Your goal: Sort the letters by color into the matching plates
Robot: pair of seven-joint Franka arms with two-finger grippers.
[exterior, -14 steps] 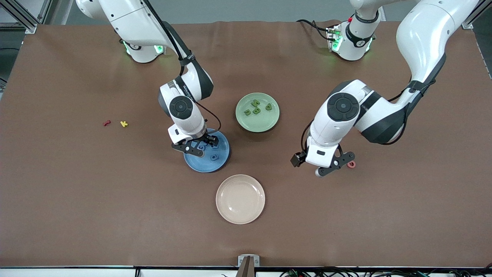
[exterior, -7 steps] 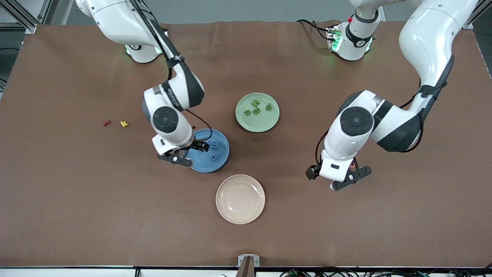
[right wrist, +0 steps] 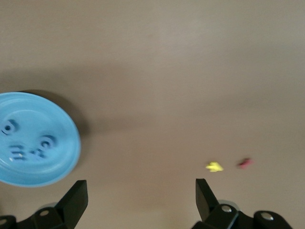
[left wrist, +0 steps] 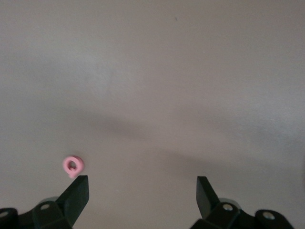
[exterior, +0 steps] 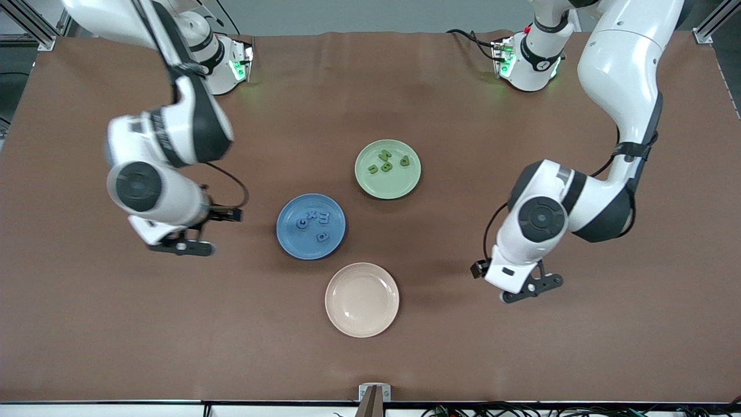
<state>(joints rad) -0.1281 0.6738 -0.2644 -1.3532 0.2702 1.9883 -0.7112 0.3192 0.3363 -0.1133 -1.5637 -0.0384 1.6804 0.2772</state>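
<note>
At mid-bench you have the blue plate (exterior: 311, 226) with four blue letters (exterior: 312, 222) lying in it, and farther from the front camera, toward the left arm's end, the pale green plate (exterior: 387, 168) with four green letters (exterior: 387, 163) in it. Each colour sits in its matching plate — judged from that, your sorting looks complete. Nearer the camera than both lies the beige plate (exterior: 362, 299), with nothing in it; no letter of the task belongs there.

Your odd colours stay out on the bench (exterior: 370, 87), which fits the job, since no plate matches them. The yellow letter (right wrist: 214, 167) and the red letter (right wrist: 244, 163) lie just beside each other in the right wrist view, well apart from the blue plate. The pink letter (left wrist: 73, 165) lies under the left arm.

Your right tool (exterior: 179, 246) hangs over bare bench toward the right arm's end, apart from the blue plate; its jaws stand spread wide and nothing is between them. Your left tool (exterior: 530, 288) is over bare bench toward the left arm's end, jaws likewise wide apart and carrying nothing — the pink letter shows just beside one fingertip (left wrist: 76, 193) in the left wrist view, and the tool looks clear of it, though you cannot be sure from that view.
</note>
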